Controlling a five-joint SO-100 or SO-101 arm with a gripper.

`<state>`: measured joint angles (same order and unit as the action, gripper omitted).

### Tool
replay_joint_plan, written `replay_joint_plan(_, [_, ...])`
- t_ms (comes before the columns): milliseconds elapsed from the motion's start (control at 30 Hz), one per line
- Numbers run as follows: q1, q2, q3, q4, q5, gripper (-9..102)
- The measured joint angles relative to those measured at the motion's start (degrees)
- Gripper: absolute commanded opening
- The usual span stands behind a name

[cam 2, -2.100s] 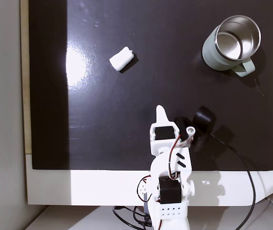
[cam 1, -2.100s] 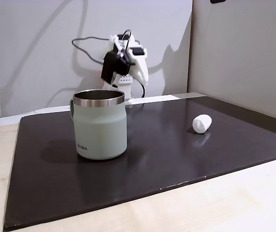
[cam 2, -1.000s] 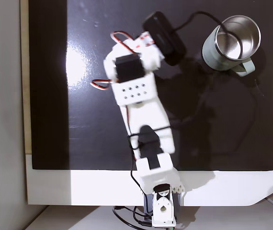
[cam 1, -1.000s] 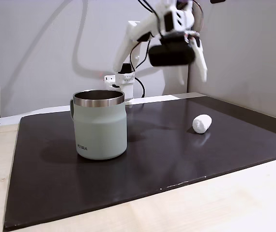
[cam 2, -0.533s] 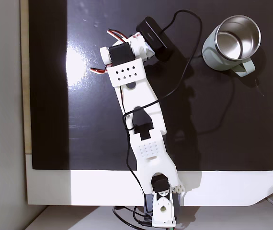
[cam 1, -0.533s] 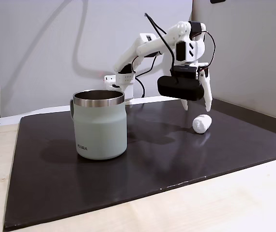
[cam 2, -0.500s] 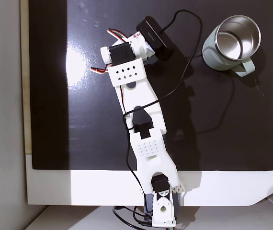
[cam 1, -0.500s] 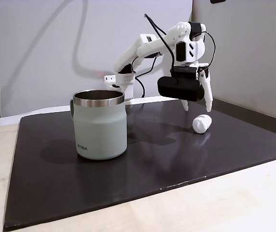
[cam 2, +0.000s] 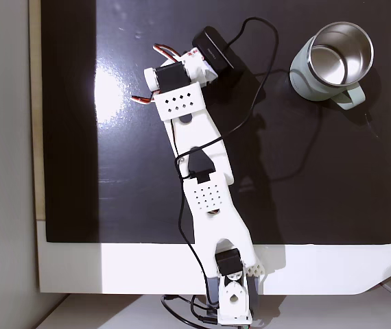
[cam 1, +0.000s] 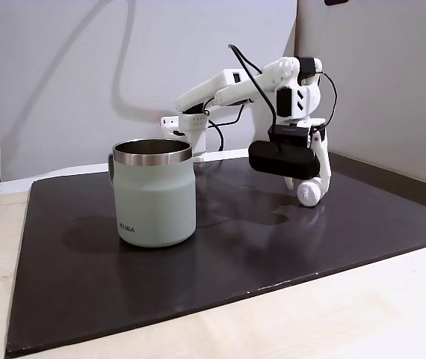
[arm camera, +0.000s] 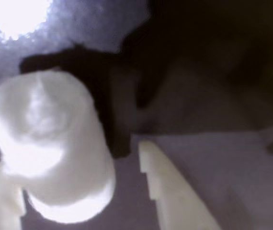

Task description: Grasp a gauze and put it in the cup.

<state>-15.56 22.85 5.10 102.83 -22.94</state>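
Gauze (arm camera: 48, 143) on the dark mat (cam 1: 273, 247), well apart from the cup (cam 1: 155, 193), off toward the mat's right side in a fixed view. Gripper (arm camera: 81, 196) lowered over it; in the wrist view the white fingers (arm camera: 170, 191) stand wide apart with the wad between them, one finger touching or nearly so, not yet closed on it. Judged stage: approach done, grasp not yet made; lift, carry to the cup and release all left. Cup upright, mouth open, nothing seen inside from above (cam 2: 338, 51). Room: bare mat lies between gauze and cup, no obstacle on the path. A wall panel (cam 1: 377, 82) stands near behind the gauze, farther from the cup. The black cable (cam 2: 264, 82) trails loose toward the cup, may snag.
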Motion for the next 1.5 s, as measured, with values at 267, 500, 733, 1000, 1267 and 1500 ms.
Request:
replay_joint_plan(267, [-0.44, -2.46, -1.85, 0.00, 0.00, 14])
replay_joint_plan(500, [-0.35, -2.55, -2.81, 0.00, 1.49, 3])
replay_joint_plan(733, [-0.26, -2.20, -2.81, 0.00, 3.08, 2])
replay_joint_plan(1000, [2.81, 12.74, 3.16, 0.09, 3.78, 1])
replay_joint_plan(1267, [11.43, 32.43, 8.09, 0.26, 4.13, 0])
replay_joint_plan(1500, [25.31, 37.97, 7.65, 0.26, 4.04, 0])
